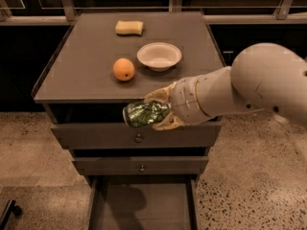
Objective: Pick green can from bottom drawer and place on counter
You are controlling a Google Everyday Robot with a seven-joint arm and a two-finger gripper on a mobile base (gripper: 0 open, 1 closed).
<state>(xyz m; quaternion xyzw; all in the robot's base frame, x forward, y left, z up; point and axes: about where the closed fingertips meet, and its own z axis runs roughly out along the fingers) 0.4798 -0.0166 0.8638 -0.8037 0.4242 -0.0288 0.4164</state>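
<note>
My gripper [160,110] is shut on the green can [144,114], a shiny mottled green can held on its side, in the air in front of the counter's front edge. The white arm reaches in from the right. The counter [86,75] is the flat grey top of the cabinet. The bottom drawer [144,202] stands pulled open below, its floor bare and in shadow.
On the counter lie an orange [123,69], a white bowl [159,56] and a yellow sponge [129,28]. Two knobbed drawers [138,139] sit above the open one, the upper one slightly out. Speckled floor lies on both sides.
</note>
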